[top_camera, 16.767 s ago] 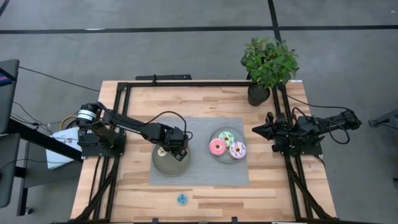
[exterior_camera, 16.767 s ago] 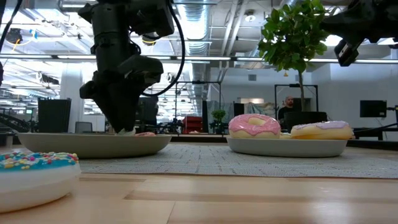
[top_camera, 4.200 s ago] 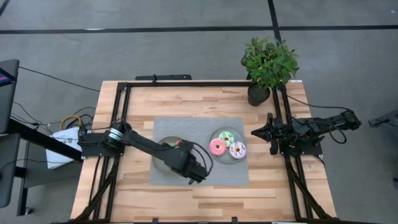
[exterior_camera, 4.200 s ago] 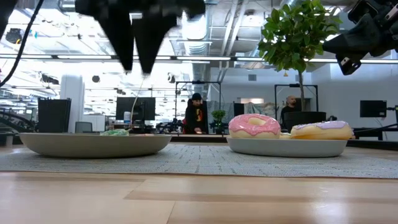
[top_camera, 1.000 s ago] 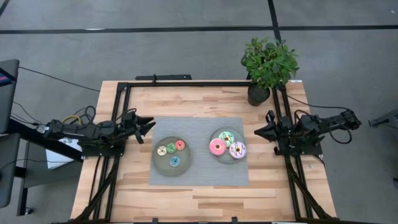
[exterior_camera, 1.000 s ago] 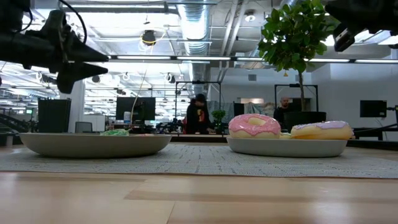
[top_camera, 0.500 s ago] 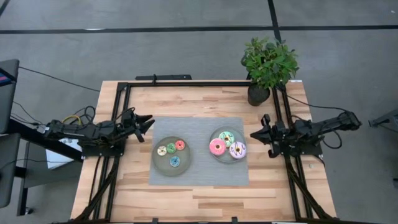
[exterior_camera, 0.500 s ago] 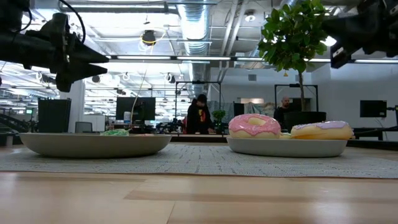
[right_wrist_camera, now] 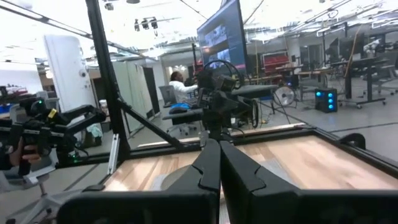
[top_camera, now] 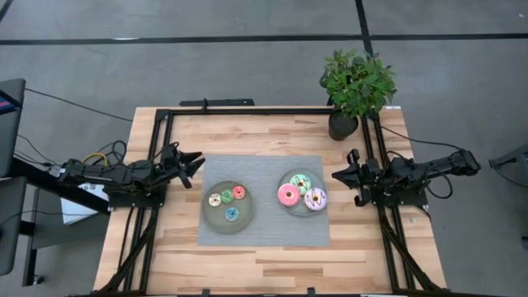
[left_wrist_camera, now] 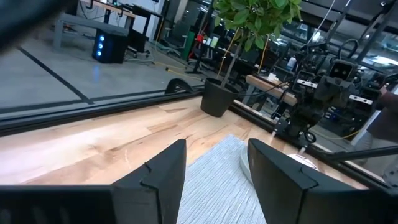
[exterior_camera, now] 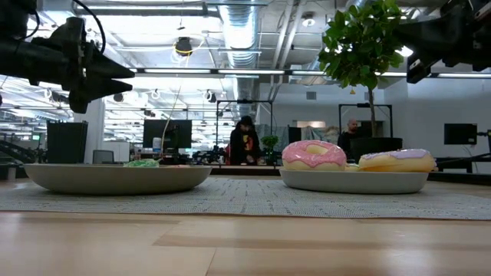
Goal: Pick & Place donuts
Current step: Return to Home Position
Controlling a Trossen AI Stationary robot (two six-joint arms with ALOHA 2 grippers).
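Your left tool hangs open, right tool closed, at the surface's sides. Swing low and you scatter donuts.

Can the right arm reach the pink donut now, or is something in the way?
Probably yes. The right hand, shut, hangs just beside the plate, and the pink donut lies open from above. The white-purple donut sits nearer and may crowd the grasp.
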